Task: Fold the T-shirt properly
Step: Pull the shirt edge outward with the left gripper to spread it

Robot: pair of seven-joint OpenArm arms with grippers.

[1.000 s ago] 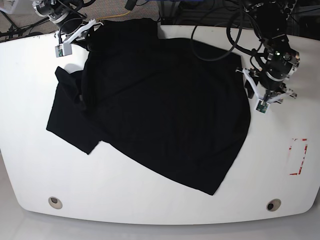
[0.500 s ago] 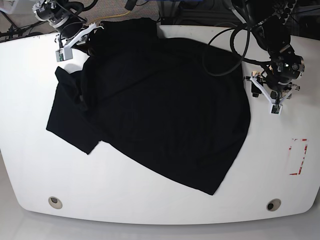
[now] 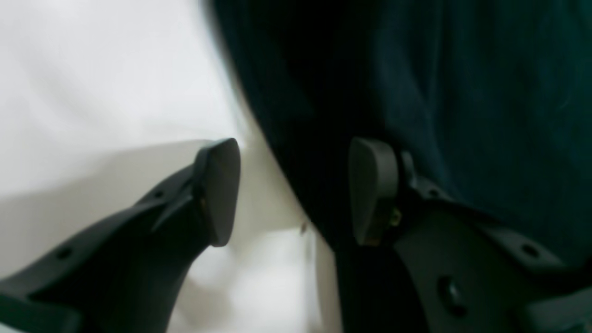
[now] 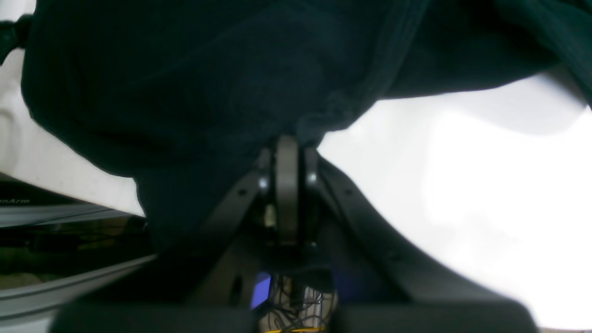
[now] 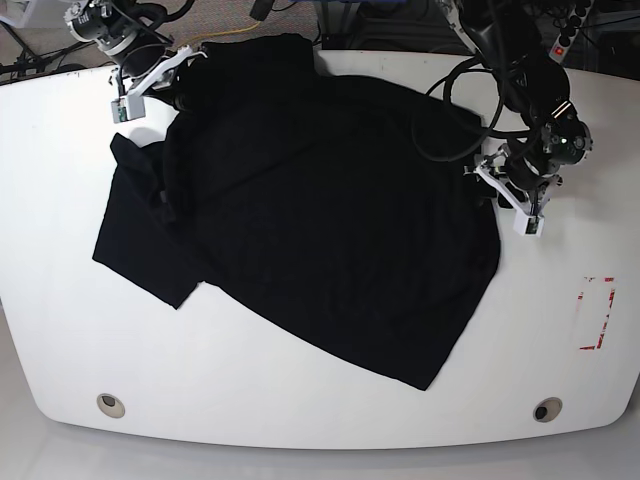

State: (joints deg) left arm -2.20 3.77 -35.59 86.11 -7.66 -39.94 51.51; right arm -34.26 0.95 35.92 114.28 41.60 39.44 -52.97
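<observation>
The left gripper (image 3: pixel 296 189) has its jaws spread apart, 1 pad over the bare white table (image 3: pixel 92 92) and the other over the black cloth, straddling the shirt's edge without pinching it. In the base view it sits at the shirt's far right side (image 5: pixel 508 185), low over the hem. The right gripper (image 4: pixel 287 152) is clamped shut on a bunched fold of the T-shirt (image 4: pixel 185 83), the cloth puckered right where the pads meet; in the base view it holds the top left corner of the shirt (image 5: pixel 160 75) near the table's back edge.

The T-shirt (image 5: pixel 320 210) lies spread across the middle of the table (image 5: pixel 300 400), rotated so its length runs diagonally from the back left toward the front right. 1 sleeve sticks out at the left, with a rumpled ridge beside it. No clean fold shows anywhere: no side turned in, no halving. My reading is that the task is at the flattening and squaring stage, with 1 corner held and the other side about to be taken; all the actual folds remain to be done.

As for writing, pale lettering on a dark surface at the left edge of the right wrist view appears to end in "Arm". A red-outlined rectangle (image 5: pixel 597 313) is marked on the table at the right, with no legible text. No label or print shows on the shirt.
</observation>
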